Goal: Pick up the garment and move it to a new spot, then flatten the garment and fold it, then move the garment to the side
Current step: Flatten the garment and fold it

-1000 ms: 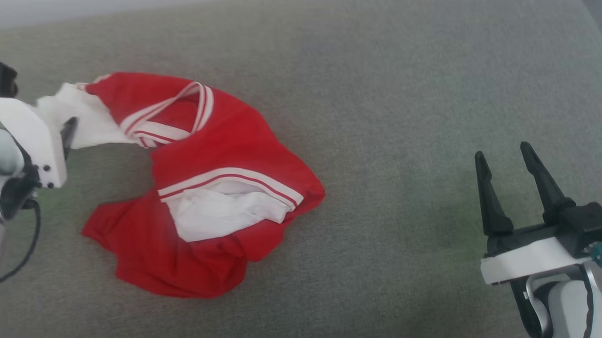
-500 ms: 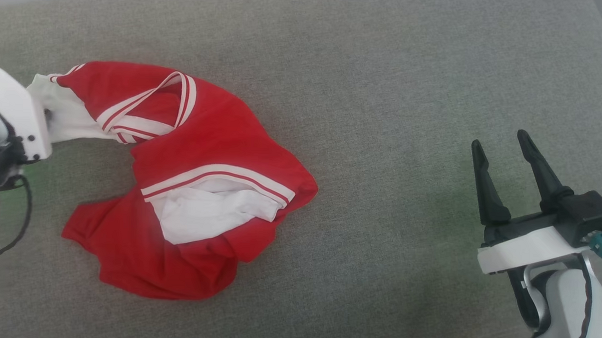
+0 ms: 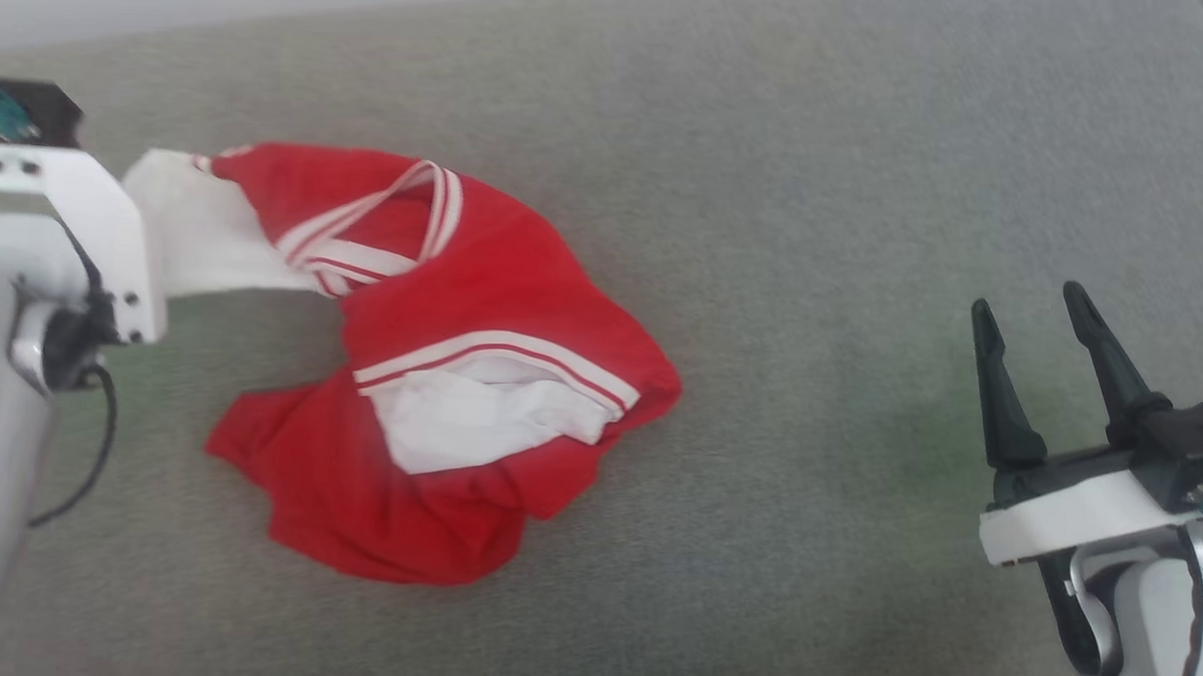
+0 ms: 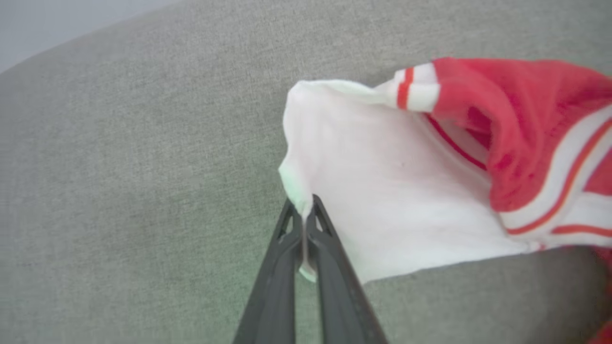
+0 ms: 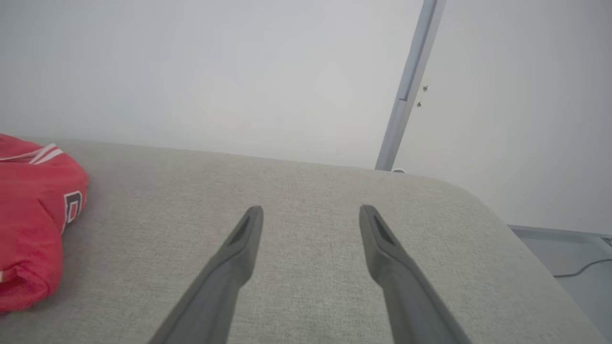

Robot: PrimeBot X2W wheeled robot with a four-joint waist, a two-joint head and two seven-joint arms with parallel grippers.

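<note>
The garment — corner, seemingly, between left fingers.

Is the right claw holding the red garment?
No, the right claw stands open over the bare grey fabric surface, apart from the garment lying to its side.

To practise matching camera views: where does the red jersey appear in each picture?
Head view: the garment lies crumpled left of centre.
Left wrist view: garment at upper right, white corner pinched between the fingers of the left gripper.
Right wrist view: garment at the left edge.
Shared landmark: the grey fabric surface beneath it.
</note>
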